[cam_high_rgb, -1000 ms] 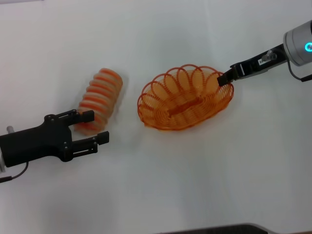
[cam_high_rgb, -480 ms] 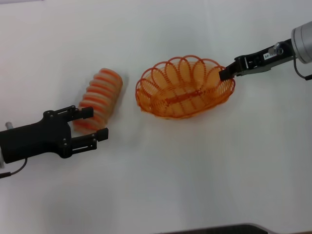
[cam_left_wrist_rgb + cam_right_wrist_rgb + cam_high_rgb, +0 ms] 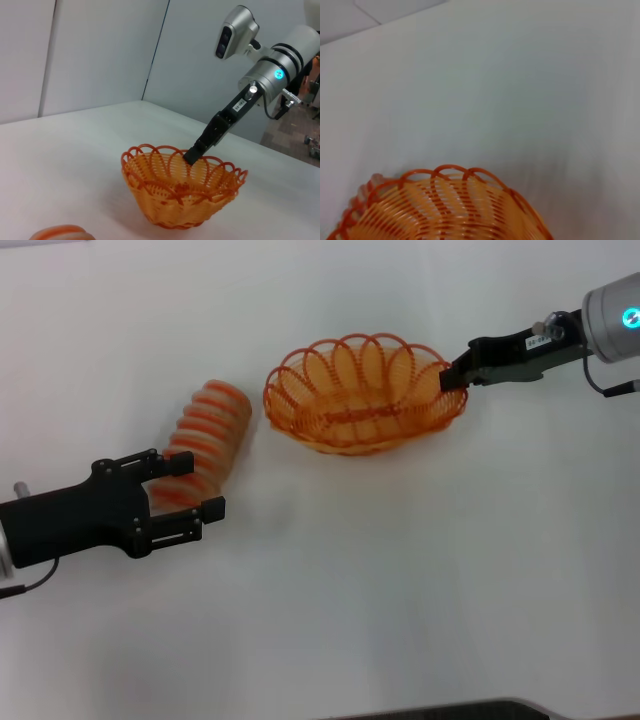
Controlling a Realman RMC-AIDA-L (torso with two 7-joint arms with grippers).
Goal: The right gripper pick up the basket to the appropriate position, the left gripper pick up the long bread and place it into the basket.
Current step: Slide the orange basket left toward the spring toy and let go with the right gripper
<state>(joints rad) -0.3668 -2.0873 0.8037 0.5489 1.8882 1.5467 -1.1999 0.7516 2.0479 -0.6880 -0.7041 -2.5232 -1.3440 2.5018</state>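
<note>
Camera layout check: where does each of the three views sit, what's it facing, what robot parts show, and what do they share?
Head: high on the robot, looking down at the white table; shows left gripper open at the long bread, right gripper on the basket rim.
Left wrist: low near the table, facing the basket and right gripper; no own fingers.
Right wrist: above the basket, facing the table; no fingers.
Shared: the basket in all three.

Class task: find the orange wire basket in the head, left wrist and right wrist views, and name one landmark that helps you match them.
Head view: the basket lies upper centre on the white table, the right gripper at its right rim.
Left wrist view: basket low centre.
Right wrist view: its scalloped rim and part of its woven wall, at the bottom left.
Shared landmark: the long bread, beside the basket in the head and left wrist views.
</note>
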